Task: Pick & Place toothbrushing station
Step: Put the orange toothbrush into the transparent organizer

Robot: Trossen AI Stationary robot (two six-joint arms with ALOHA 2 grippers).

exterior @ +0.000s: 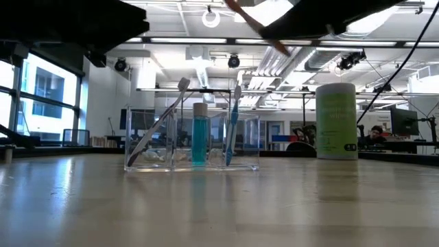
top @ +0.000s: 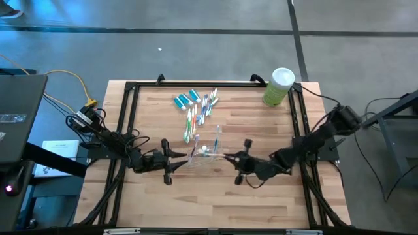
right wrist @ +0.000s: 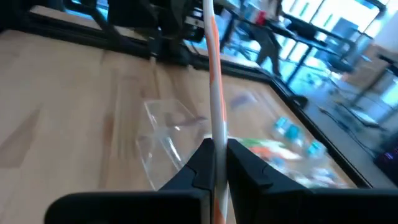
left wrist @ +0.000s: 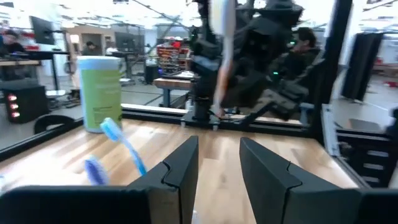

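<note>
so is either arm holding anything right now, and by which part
The right gripper pinches an orange-and-white toothbrush partway along its handle. The left gripper holds nothing.

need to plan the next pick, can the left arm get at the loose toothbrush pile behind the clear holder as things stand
Probably yes. The left gripper is empty with fingers parted, beside the clear holder. The toothbrush pile lies on open wood with nothing across the way. The right gripper, shut on an orange-and-white toothbrush, stays on the other side.
</note>
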